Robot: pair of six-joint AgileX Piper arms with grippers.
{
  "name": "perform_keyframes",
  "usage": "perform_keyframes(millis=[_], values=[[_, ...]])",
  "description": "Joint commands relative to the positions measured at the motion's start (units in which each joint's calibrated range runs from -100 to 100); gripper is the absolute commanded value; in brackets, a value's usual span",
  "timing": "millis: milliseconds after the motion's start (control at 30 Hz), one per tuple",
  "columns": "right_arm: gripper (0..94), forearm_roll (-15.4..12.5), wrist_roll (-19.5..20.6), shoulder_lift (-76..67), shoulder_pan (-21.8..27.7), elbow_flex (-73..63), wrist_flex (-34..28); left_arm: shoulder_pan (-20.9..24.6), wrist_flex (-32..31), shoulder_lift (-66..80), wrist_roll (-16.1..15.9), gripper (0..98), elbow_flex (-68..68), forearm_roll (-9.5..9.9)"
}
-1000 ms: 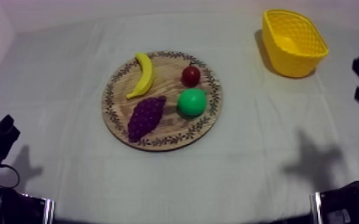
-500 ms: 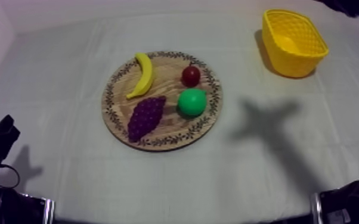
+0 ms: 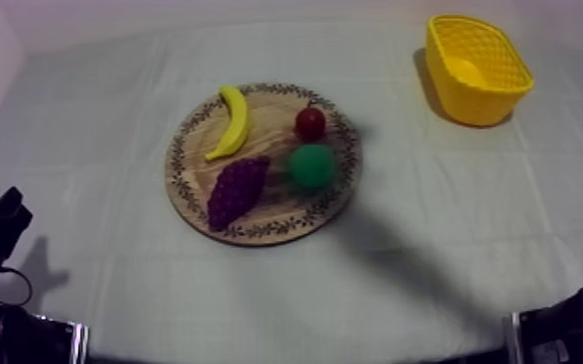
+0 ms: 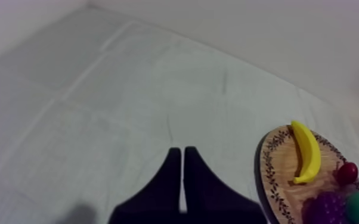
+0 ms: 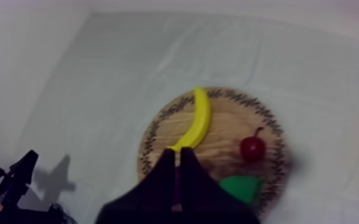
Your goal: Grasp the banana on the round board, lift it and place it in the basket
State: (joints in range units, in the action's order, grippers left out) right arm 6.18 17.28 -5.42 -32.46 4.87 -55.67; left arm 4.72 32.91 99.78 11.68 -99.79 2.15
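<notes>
Above the wooden board (image 5: 232, 128) our right pincer (image 5: 178, 153) hangs closed and empty high above the banana (image 5: 198, 122), our left pincer (image 4: 182, 151) closed too.

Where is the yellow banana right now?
In the top view the curved yellow toy banana lies on the upper left part of the round wooden board, above the purple bunch of grapes and left of the small red fruit.

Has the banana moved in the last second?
No. The banana lies where it was, along the left rim of the wooden board, same gap from the small red fruit.
</notes>
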Motion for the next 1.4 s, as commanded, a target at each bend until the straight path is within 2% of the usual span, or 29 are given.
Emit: perform_keyframes(millis=[0,200,467,600,667,800,933,1100,1200,1367], values=[[2.2,-0.08,0.41,6.8,-1.6,-5.03,-1.3,0.02,0.0,0.05,0.01,0.1,0.01,0.03],[2.2,-0.5,0.53,15.65,-2.72,-12.98,-3.72,0.02,0.0,0.05,0.0,0.1,0.01,0.03],[2.2,0.67,1.41,22.84,-3.16,-17.57,-4.42,0.02,0.0,0.05,0.01,0.1,0.01,0.03],[6.1,1.81,2.24,23.9,-3.05,-16.33,-3.64,0.02,0.0,0.05,0.02,0.1,0.01,0.03],[10.3,2.19,2.43,24.04,-3.04,-15.22,-3.09,0.02,0.0,0.05,0.02,0.1,0.01,0.03],[25.9,3.2,2.95,24.08,-3.58,-12.59,-1.59,0.02,0.0,0.05,0.0,0.1,0.01,0.03],[35.9,4.36,3.27,24.09,-4.47,-10.76,-0.26,0.02,0.0,0.05,0.01,0.1,0.01,0.03],[49.9,8.58,5.84,24.32,-6.24,-11.49,-3.38,0.02,0.0,0.05,-0.01,0.1,0.01,0.03],[54.0,9.11,6.39,24.31,-6.34,-11.78,-4.38,0.02,0.0,0.05,0.0,0.1,0.01,0.03],[56.0,7.43,5.43,25.61,-4.78,-12.66,-3.65,0.02,0.0,0.05,0.0,0.1,0.01,0.03]])
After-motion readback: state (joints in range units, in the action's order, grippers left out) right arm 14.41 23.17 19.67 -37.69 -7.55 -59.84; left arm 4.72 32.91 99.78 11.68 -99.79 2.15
